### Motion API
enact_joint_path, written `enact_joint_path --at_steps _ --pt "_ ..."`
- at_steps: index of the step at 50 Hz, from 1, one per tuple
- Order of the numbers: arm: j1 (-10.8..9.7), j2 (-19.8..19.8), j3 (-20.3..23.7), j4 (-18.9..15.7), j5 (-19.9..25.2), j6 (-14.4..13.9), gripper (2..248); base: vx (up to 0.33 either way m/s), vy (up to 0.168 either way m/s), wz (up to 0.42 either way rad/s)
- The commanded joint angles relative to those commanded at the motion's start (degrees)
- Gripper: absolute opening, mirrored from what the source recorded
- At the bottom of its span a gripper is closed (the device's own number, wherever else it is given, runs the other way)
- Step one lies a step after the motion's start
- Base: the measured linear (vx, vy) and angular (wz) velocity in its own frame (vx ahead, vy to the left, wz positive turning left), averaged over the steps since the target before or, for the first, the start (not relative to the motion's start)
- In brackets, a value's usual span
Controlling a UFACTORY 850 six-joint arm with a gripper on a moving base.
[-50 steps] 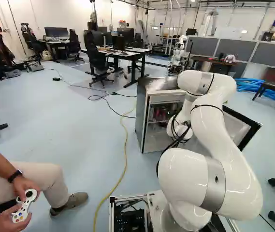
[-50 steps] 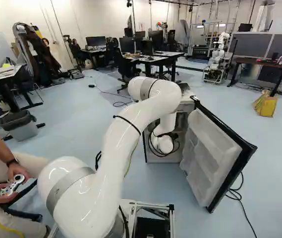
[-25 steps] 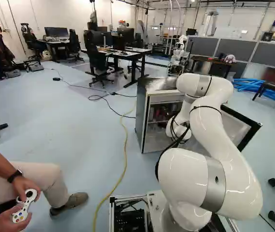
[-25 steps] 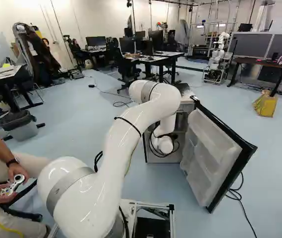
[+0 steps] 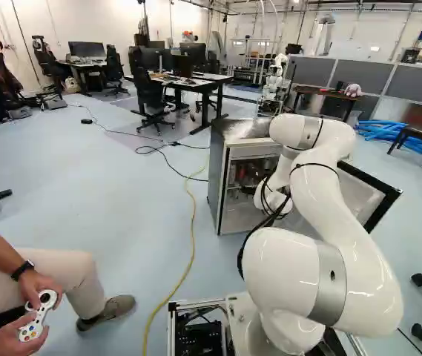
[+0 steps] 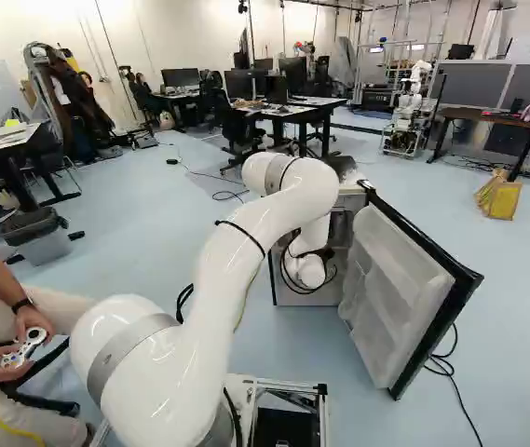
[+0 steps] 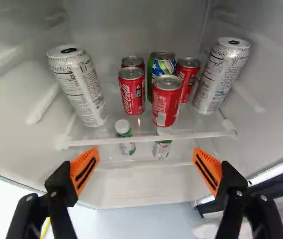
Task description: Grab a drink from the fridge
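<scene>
And here's the white arm [image 6: 237, 242], smooth, glossy and rounded at every joint, bending into the fridge [image 5: 216, 178]. Its gripper [image 7: 146, 151] is at the near side of the clear shelf [image 7: 181, 135], wide open, the ribbed orange pads [image 7: 84, 169] spread well apart on black fingers. The drinks are right there: on that shelf, beyond its pale, straight front edge, stands a cluster of small, shiny metal cans. Two red cans, [image 7: 131, 94] and [image 7: 166, 104], are nearest the shelf's front edge; two more red ones, [image 7: 133, 61] and [image 7: 187, 77], are farther back, with a green-and-blue can [image 7: 162, 64] between them. Flanking the bunch on the shelf are two tall, silvery-white cylinders (real giants, these), one can [image 7: 79, 87] away from the door side and the other can [image 7: 221, 74] toward it. Below the shelf, two little bottles, [image 7: 127, 148] and [image 7: 162, 149], show round white caps and green on their labels. Out past the shelf, the door [image 6: 390, 298] swings wide, its white lining moulded into ridges and pockets inside a straight black rim.
</scene>
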Motion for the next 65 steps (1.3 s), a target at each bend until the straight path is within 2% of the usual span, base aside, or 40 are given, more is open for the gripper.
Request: enact_joint_path --at_steps 33,65 --pt "0.6 -1.6 -3.1 0.0 2.4 0.0 247 0.000 0.000 0.000" --pt "1.2 -3.4 -6.5 0.0 2.5 0.0 247 0.000 0.000 0.000"
